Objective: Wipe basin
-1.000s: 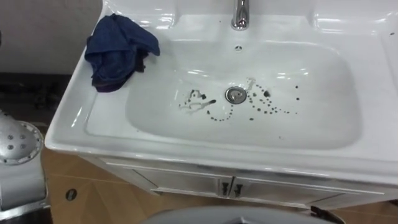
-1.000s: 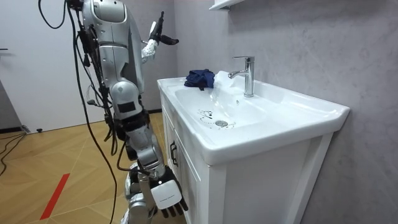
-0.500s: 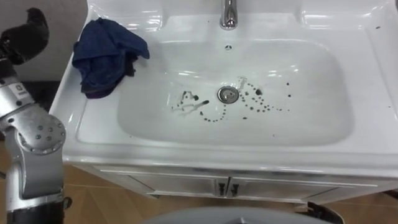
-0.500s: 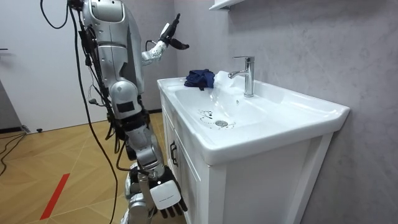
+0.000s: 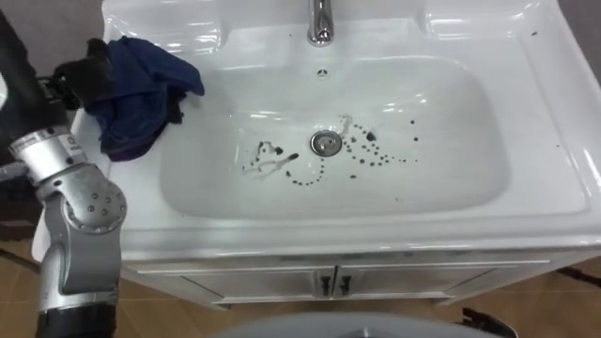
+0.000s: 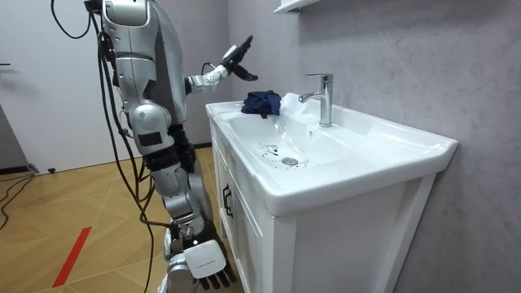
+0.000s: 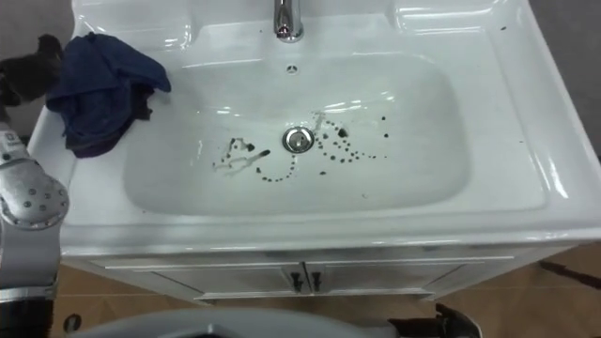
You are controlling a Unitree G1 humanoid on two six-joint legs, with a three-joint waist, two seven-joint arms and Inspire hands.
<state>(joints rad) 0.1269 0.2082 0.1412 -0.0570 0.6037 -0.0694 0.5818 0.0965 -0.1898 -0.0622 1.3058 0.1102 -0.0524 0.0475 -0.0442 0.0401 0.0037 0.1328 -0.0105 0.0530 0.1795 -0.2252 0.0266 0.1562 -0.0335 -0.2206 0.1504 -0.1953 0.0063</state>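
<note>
Left eye view: your left hand (image 5: 86, 70) is at the basin's (image 5: 563, 141) far left corner, just beside the cloth (image 5: 141, 94) bunched on that rim. Room view: that arm reaches forward with the fingers spread, above the corner. Your right hand (image 6: 205, 262) hangs low by the basin, fingers loose.

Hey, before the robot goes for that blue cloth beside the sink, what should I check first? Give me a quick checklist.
1. Cloth is reachable: ok. The blue cloth lies bunched on the left rim of the basin.
2. Left hand ready to grasp: ok. The left hand is open.
3. Hand on the cloth: not ok. The room view shows it raised above the cloth, apart from it.
4. Dirt located: ok. Dark specks lie around the drain.
5. Water off: ok. No stream falls from the tap.
6. Right hand out of the way: ok. The right hand hangs low beside the cabinet.
</note>
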